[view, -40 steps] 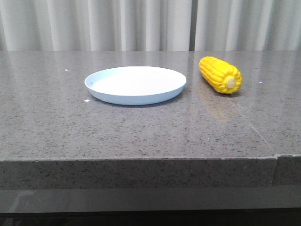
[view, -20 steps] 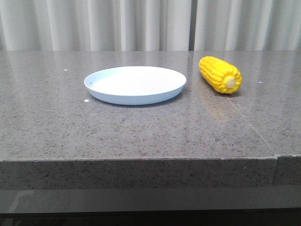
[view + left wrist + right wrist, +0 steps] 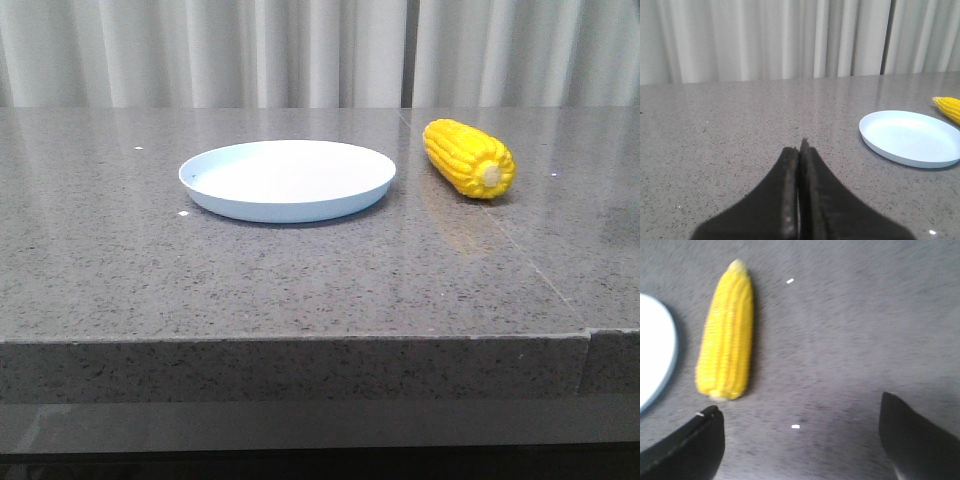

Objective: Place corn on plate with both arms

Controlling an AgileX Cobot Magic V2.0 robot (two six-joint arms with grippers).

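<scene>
Pale blue-white, the plate [image 3: 288, 180] is sitting empty on the grey speckled stone table [image 3: 300, 280], with nothing resting inside its low rim. Just beside it, on its right in the front view, the corn [image 3: 468, 158] is lying on the tabletop, apart from the plate, its cream core end facing the camera. White curtains [image 3: 250, 50] are hanging behind the table. The left gripper [image 3: 799, 150] is hovering over bare table with its fingers pressed together, holding nothing. The right gripper [image 3: 800, 427] is hanging above the table near the cob's core end, fingers spread wide and holding nothing.
</scene>
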